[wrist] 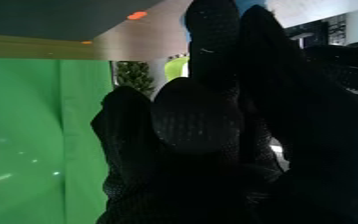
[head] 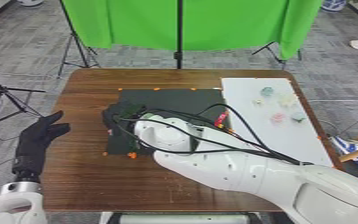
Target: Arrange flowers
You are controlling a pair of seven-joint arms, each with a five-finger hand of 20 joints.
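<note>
In the head view, the right hand [head: 122,116] is over the left part of the black mat [head: 162,94], partly covered by its own arm and cables. The black glove of my right hand [wrist: 198,120] is close up in the right wrist view, with a bit of something blue [wrist: 249,4] behind it; what it holds, if anything, I cannot tell. My left hand [head: 37,137] is open at the table's left edge. Small flowers lie on the white board [head: 246,92]: a teal one [head: 267,91], a pale one [head: 287,101] and a pink one [head: 278,117].
A red item [head: 222,119] is beside the right arm, near the board's left edge. Orange marks [head: 132,155] dot the brown table [head: 87,172]. Behind it hangs a green cloth [head: 131,25] on stands. The right arm and its looped cables cross the table's right front area.
</note>
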